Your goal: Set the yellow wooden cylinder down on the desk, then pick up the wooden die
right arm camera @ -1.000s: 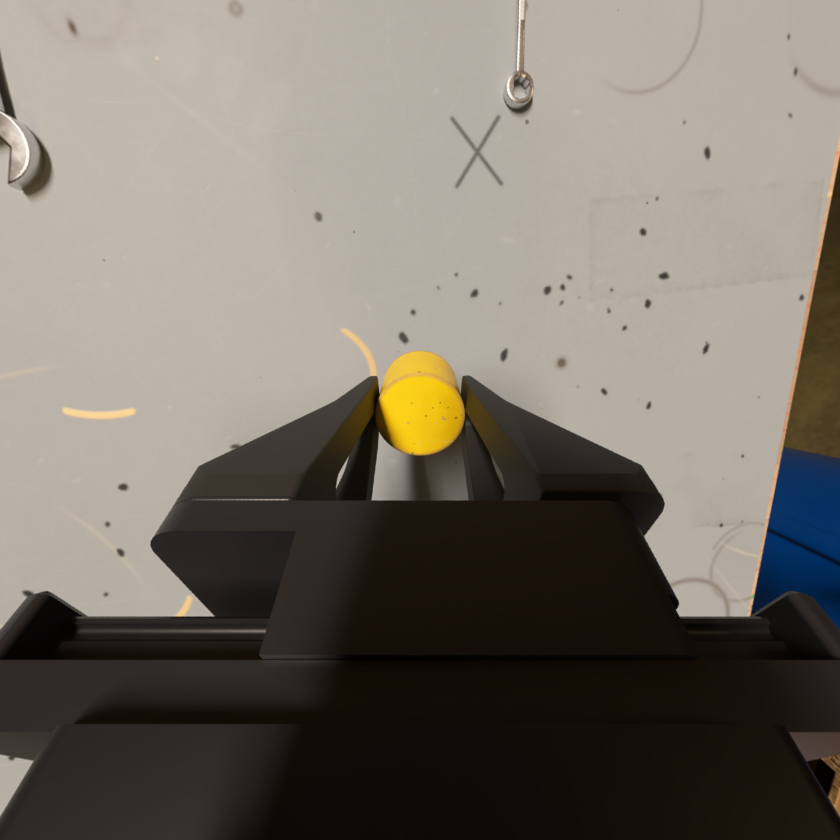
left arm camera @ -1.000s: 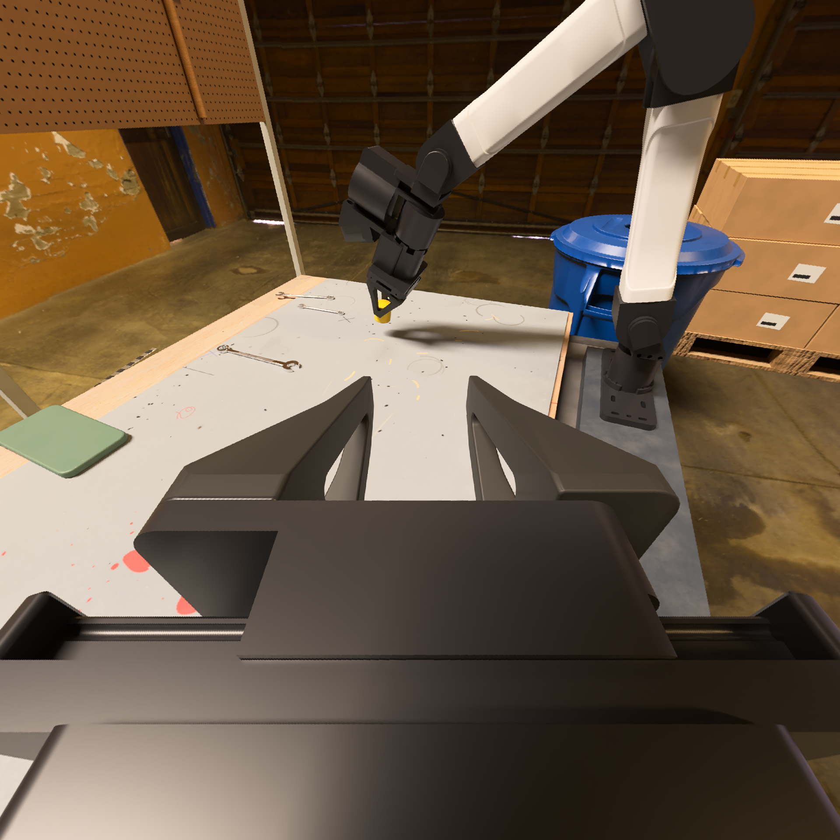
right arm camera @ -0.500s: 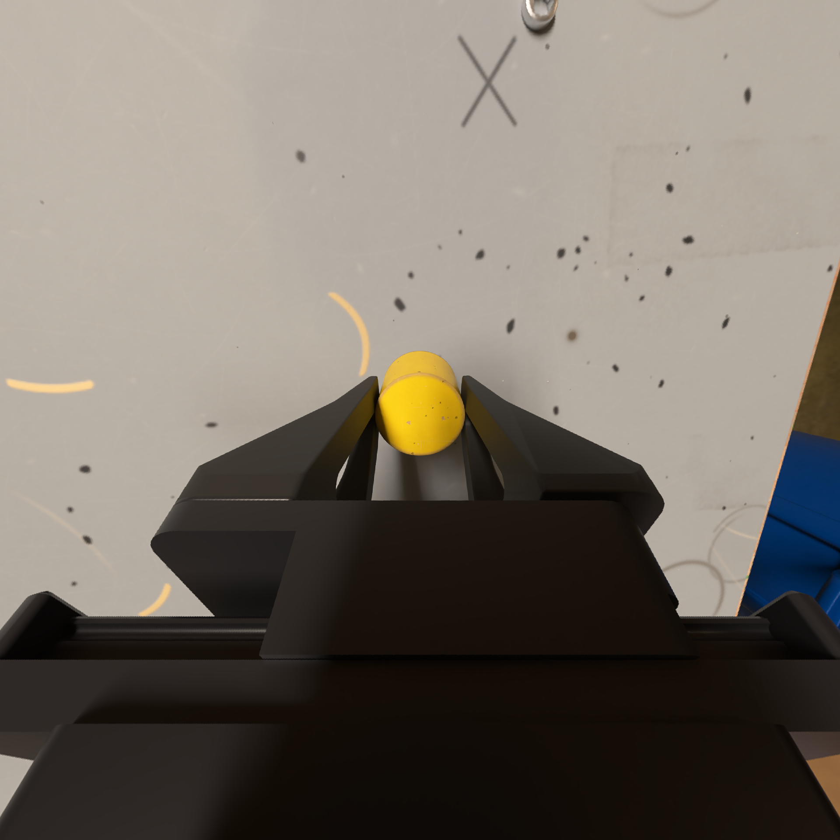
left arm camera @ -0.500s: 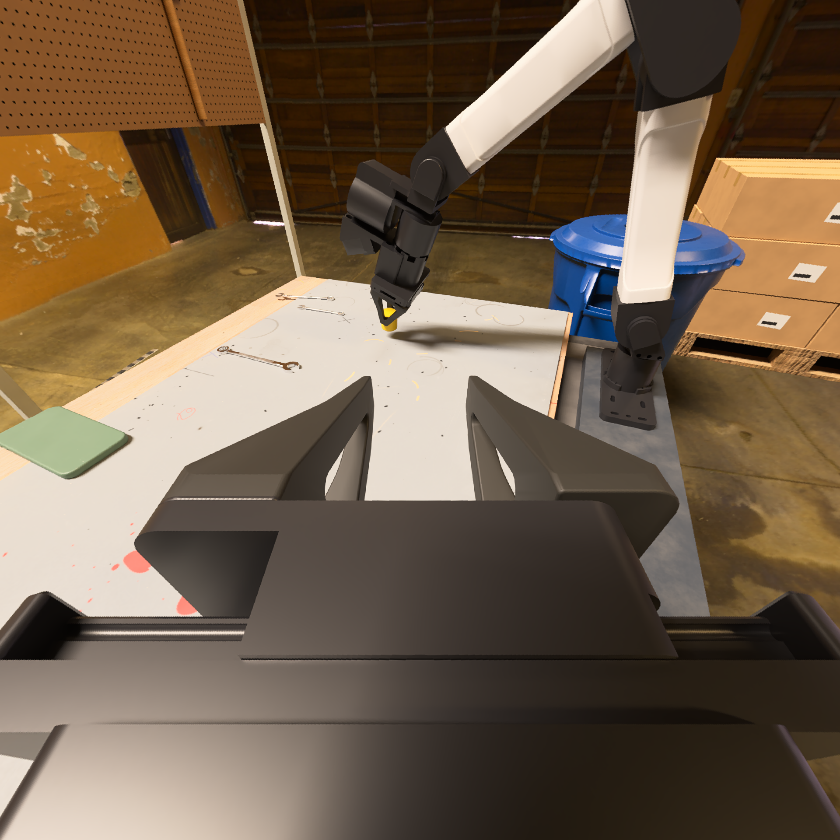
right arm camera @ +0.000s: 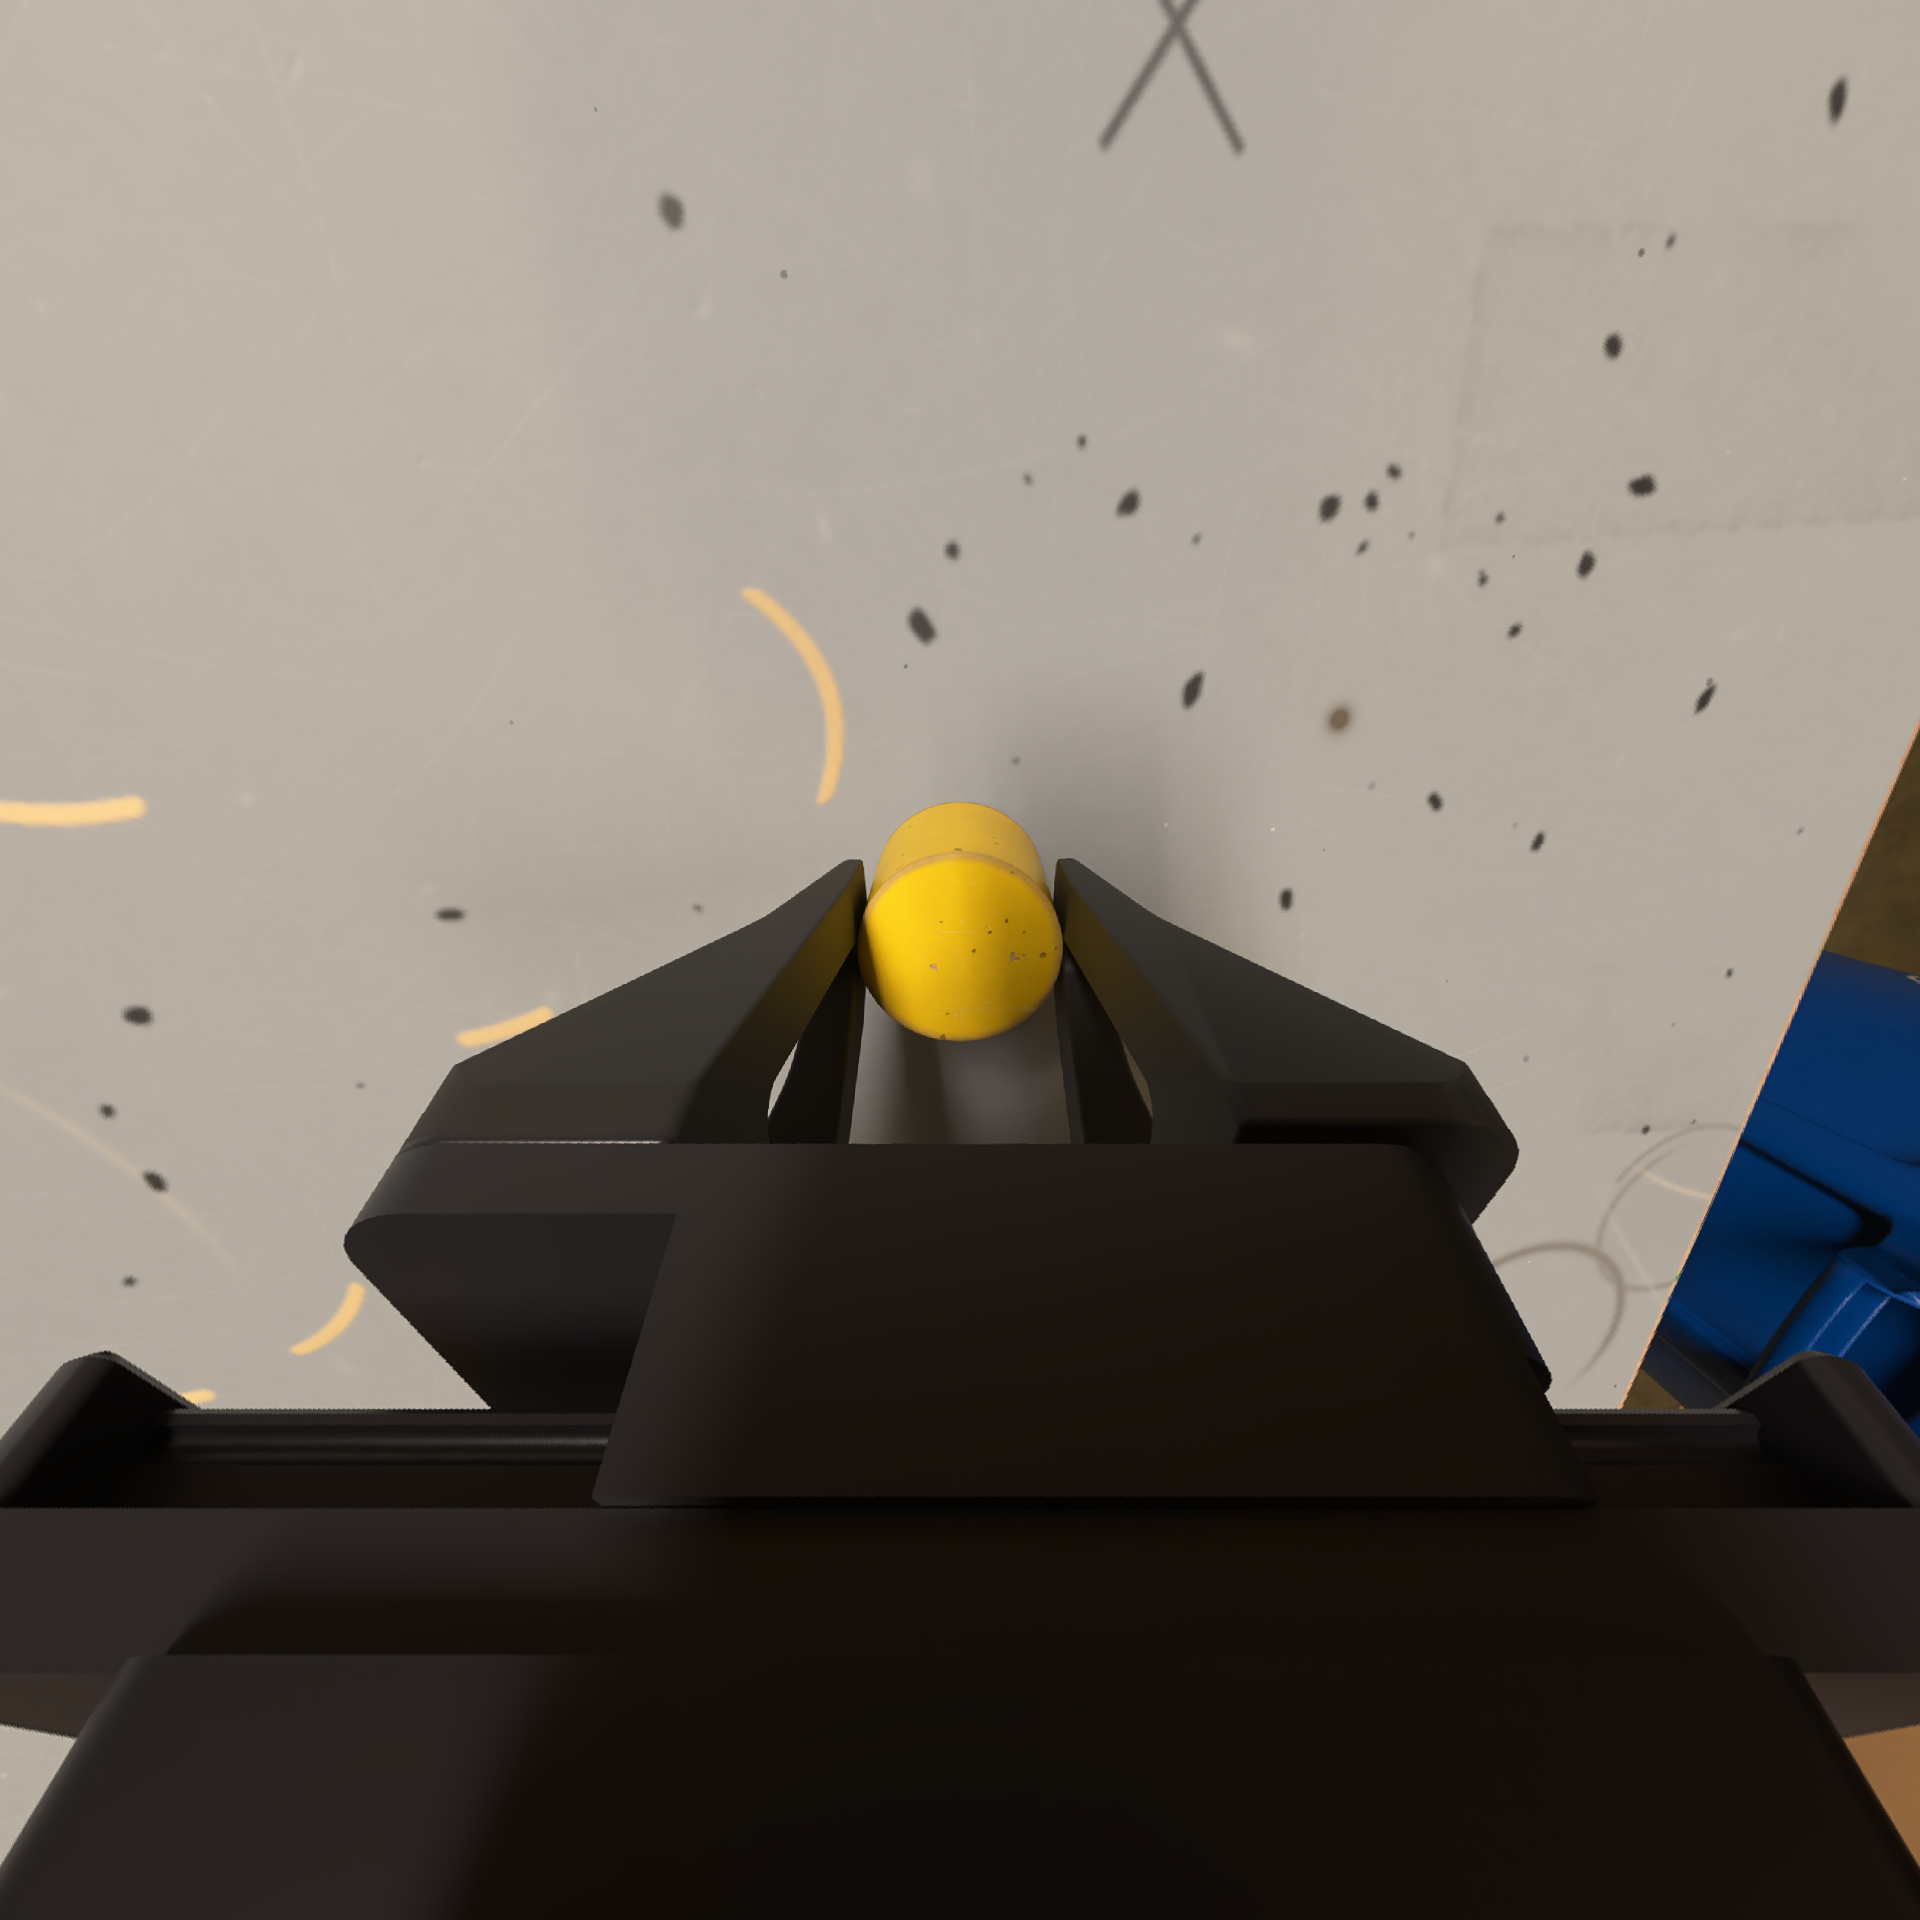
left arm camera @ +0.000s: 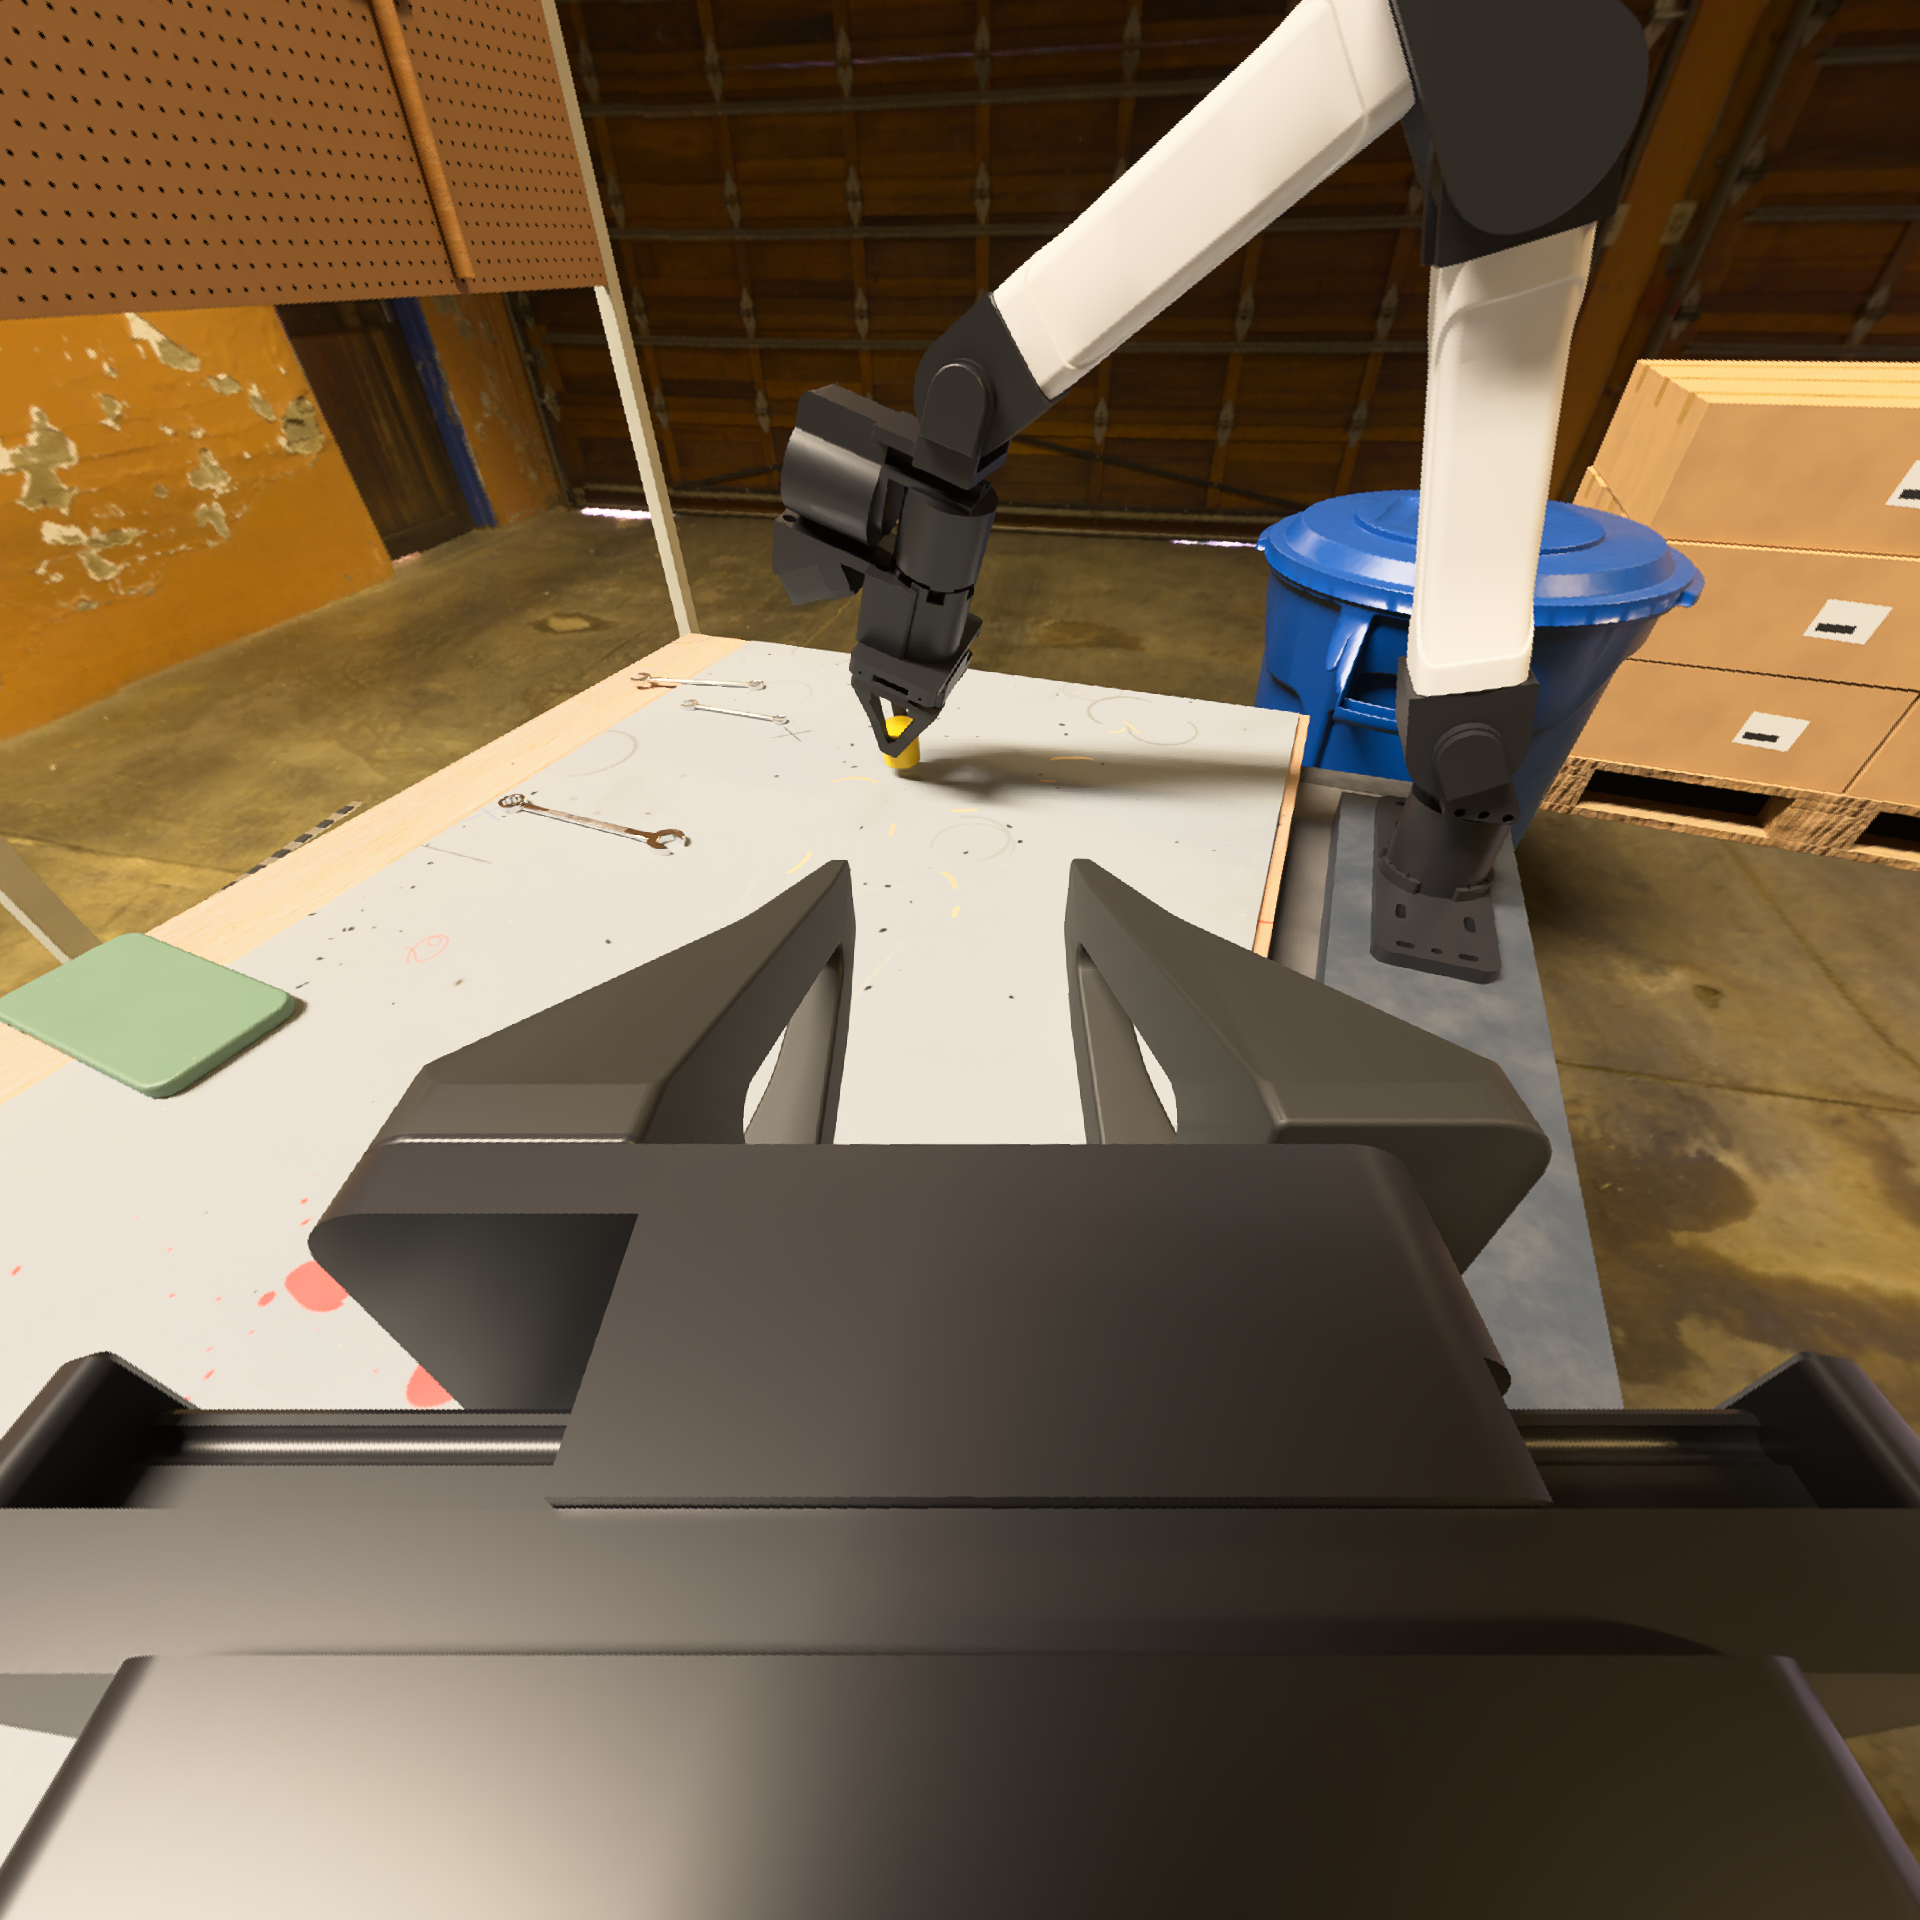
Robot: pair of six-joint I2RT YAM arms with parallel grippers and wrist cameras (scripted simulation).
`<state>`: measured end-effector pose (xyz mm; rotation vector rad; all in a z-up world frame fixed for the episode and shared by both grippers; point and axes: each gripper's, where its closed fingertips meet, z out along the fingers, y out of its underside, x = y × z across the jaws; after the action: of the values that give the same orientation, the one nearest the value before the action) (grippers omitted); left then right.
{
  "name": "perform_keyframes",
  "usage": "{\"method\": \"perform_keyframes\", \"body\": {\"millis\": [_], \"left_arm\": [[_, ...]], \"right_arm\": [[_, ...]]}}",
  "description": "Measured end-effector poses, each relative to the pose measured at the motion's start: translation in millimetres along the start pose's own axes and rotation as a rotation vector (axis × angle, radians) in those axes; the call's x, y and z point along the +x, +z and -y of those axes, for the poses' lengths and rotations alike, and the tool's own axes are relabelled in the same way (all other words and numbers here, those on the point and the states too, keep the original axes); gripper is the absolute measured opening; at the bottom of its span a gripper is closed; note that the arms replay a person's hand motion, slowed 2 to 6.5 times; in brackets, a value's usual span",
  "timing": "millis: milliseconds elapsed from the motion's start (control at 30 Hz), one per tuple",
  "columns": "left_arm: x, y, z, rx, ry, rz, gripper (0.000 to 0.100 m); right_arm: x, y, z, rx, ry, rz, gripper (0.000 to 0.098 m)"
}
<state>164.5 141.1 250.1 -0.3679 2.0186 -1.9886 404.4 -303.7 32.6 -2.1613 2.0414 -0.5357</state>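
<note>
The room looks like a big old barn with dark wooden walls, an orange wall on one side and a brown dirty floor. A grey desk with little black dots and orange curved marks on it fills the middle. The right gripper points down at the far part of the desk and pinches the yellow wooden cylinder between its two fingers. In the right wrist view the yellow wooden cylinder sits upright between the black fingers, with its round top facing the camera. Its bottom looks very close to the desk, but I cannot tell if it touches. The left gripper is low over the near part of the desk, with its fingers spread apart and nothing between them. Three wrenches lie on the far left side of the desk, one nearer than the other two. A green pad sits at the left edge. A blue bin and brown boxes stand behind the desk on the right.
</note>
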Motion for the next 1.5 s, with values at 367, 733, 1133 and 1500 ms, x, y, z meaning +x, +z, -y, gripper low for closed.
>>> {"method": "perform_keyframes", "body": {"millis": [367,733,1133,1500], "left_arm": [[0,0,0,-0.001,-0.001,0.000,0.035],[0,0,0,-0.001,0.000,-0.002,0.034],[-1,-1,1,0.002,0.003,0.000,0.034],[-1,-1,1,0.004,0.003,-0.001,0.034]], "right_arm": [[-2,9,-4,-0.074,-0.018,0.001,0.0301],[-2,10,-1,-0.073,-0.027,-0.012,0.0301],[-2,10,0,-0.073,-0.042,-0.019,0.0301],[-2,10,0,-0.071,-0.052,-0.018,0.0301]]}}
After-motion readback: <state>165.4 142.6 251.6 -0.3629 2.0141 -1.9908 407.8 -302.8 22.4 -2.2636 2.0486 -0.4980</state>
